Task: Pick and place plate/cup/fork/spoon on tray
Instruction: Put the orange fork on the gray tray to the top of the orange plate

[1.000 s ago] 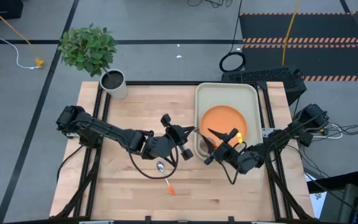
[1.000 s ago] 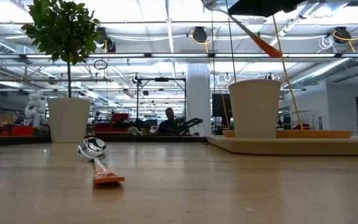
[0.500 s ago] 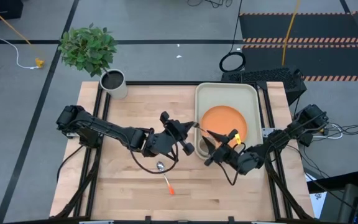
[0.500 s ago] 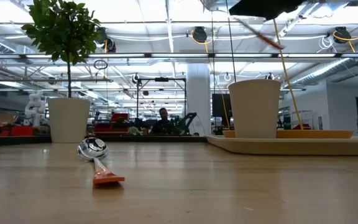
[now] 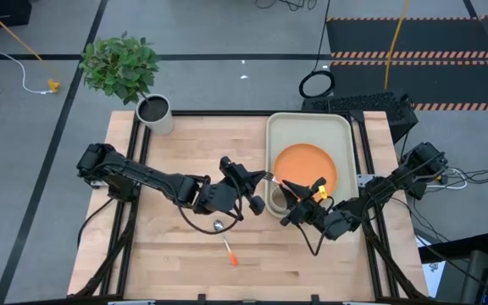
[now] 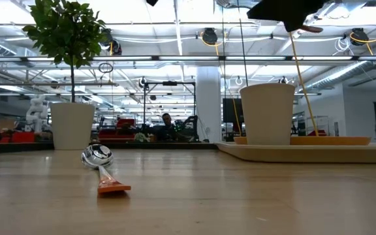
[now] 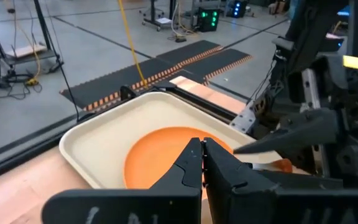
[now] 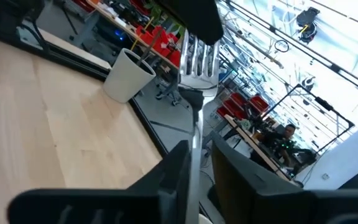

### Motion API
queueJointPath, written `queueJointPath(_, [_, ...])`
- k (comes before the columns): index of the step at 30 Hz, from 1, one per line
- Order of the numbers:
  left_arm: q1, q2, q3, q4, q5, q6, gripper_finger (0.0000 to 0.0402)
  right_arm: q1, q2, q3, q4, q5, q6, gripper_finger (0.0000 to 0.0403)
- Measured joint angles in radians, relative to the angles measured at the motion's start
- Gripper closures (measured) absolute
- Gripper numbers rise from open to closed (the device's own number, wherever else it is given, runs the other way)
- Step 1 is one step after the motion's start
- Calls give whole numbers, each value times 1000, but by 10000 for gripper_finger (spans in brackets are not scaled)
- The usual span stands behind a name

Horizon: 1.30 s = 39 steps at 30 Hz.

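The tray [image 5: 342, 127] holds the orange plate [image 5: 305, 163] and, at its near left corner, the beige cup [image 5: 274, 202], which stands upright in the low view [image 6: 267, 114]. The spoon [image 5: 224, 240] lies on the table, bowl toward the far side; it also shows in the low view [image 6: 102, 166]. My right gripper [image 5: 293, 200] is closing on the fork [image 8: 197, 59] above the cup. My left gripper [image 7: 202, 158] is shut, its fingertips right by the fork's tines. My right gripper has the fork's metal neck [image 8: 195, 138] between its two fingers. The fork lies along the fingers, tines [image 8: 199, 57] out past the fingertips and the orange handle [image 7: 283, 165] back toward the wrist. It is lifted clear above the tray's near left corner. My left gripper is next to the tines; whether it touches them I cannot tell.
A grey-white pot [image 5: 154, 112] with a green plant stands at the table's far left corner. Bare wood lies left of the spoon and along the near edge. A person shows far off in the room behind [image 6: 167, 124].
My right gripper has stayed nearly in place and tipped, so the fork's orange handle, which slanted down below it, now sits higher and nearly level. My left gripper has stayed where it was. The spoon, cup and plate have not moved.
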Motion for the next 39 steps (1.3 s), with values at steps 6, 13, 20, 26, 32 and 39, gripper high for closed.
queueJointPath(6, [13, 6, 1, -8, 5, -27, 401, 0, 0, 0, -1, 2, 3, 383])
queueJointPath(13, [16, 8, 1, -18, 11, -31, 394, 0, 0, 0, -2, 7, 19, 399])
queueJointPath(20, [7, 9, 1, -19, 18, 33, 387, 1, 0, 0, -1, 4, 18, 399])
queueJointPath(26, [8, 4, 1, -28, 122, 96, 318, 1, -1, 0, 2, -12, 18, 399])
queueJointPath(32, [6, -61, -1, -35, 121, 167, 236, 0, -1, 0, 1, -3, 14, 399])
queueJointPath(39, [-12, -198, 0, -100, 107, 327, 205, -38, -17, 0, -16, -2, -27, 399])
